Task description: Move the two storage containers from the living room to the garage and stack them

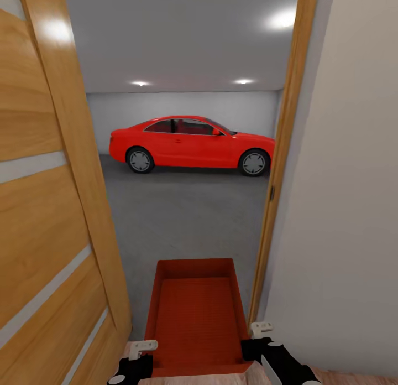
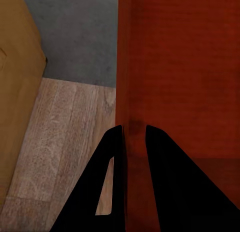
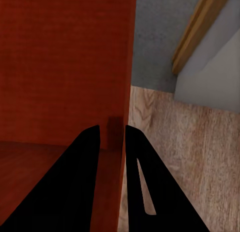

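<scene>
You are holding one storage container (image 1: 194,318) out in front of you at the doorway: an orange-red, topless rectangular bin with upright walls and a finely ribbed bottom, its colour even and unmarked. No label, brand or writing can be read on it anywhere. Its long axis runs straight away from you, the far short wall pointing through the opening toward the garage (image 1: 182,105), the near short wall close to your trunk. The bin sits level, open side up, carried above the seam where the light wood-plank floor (image 2: 65,137) meets the dark grey concrete floor (image 1: 182,213).

Your left gripper (image 2: 134,134) is clamped on the left long wall near its near corner, one finger inside the bin and one outside, the wall pinched between them. Your right gripper (image 3: 112,134) pinches the right long wall the same way, at the matching near corner.

The wooden door (image 1: 44,208) with pale glass strips stands open at your left, just beside the bin. The door frame (image 1: 279,169) and a pale wall (image 1: 342,208) stand at your right. Well beyond, a red car (image 1: 190,144) is parked side-on against the grey back wall of the garage.
</scene>
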{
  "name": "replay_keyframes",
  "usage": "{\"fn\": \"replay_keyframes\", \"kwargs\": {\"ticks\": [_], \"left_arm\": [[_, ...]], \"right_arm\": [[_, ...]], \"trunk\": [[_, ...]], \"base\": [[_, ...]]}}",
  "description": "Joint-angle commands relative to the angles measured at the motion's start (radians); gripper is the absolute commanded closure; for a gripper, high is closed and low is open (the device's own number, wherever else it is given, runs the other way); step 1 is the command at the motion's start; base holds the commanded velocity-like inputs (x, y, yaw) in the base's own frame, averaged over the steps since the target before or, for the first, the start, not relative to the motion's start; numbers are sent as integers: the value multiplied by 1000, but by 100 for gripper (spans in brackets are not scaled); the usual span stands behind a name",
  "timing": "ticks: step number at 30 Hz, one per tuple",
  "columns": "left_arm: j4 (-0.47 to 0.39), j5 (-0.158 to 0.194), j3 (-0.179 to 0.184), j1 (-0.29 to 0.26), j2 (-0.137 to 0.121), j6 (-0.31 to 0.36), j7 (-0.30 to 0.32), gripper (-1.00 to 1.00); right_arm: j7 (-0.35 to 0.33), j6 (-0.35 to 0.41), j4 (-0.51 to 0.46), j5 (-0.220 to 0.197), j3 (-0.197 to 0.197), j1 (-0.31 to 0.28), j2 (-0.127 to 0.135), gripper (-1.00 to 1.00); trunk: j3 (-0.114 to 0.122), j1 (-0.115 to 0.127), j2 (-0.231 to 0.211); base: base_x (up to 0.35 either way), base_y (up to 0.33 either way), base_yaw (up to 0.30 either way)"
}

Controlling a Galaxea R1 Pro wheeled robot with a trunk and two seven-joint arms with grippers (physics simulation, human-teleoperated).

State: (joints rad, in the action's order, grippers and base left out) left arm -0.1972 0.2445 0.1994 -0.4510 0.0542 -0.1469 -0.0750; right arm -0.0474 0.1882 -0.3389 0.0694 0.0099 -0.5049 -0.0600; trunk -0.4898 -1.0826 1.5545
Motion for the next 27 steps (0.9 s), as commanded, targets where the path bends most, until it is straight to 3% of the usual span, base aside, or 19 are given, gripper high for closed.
{"fn": "replay_keyframes", "kwargs": {"ticks": [1,27], "left_arm": [[-2,2,5,0,-13,-3,-8,100],[-3,2,5,0,-13,-3,-8,100]], "right_arm": [[-4,7,-2,9,-18,-1,9,100],[-17,7,-2,11,-18,-1,9,100]], "trunk": [[-1,0,1],[-1,0,1]], "base": [[15,14,0],[104,48,-45]]}}
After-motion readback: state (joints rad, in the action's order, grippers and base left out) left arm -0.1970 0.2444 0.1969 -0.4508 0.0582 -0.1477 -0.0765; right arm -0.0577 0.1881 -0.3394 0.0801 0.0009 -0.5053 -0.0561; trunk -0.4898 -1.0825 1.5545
